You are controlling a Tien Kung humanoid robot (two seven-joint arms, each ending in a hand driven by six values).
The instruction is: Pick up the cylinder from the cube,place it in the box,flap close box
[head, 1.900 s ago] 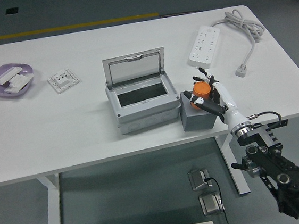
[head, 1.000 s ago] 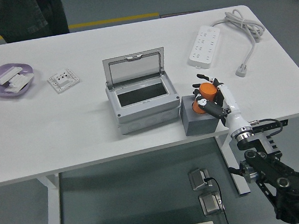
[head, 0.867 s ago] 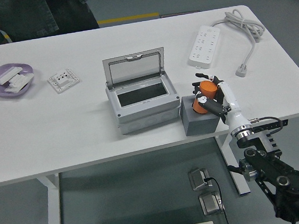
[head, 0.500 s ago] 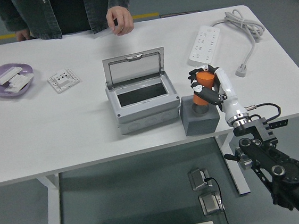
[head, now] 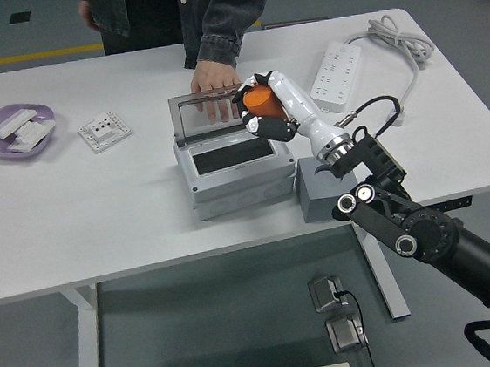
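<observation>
The right hand (head: 265,111) has its fingers curled around the orange cylinder (head: 260,102), holding it in the air above the far right corner of the open grey box (head: 230,162), clear of the dark grey cube (head: 323,196) that sits just right of the box near the table's (head: 99,216) front edge. A person at the far side holds a hand (head: 215,88) behind the box's raised clear lid (head: 211,114). Far right lies a white power strip (head: 338,72); far left are a purple dish (head: 15,133) and a white socket plate (head: 104,132).
</observation>
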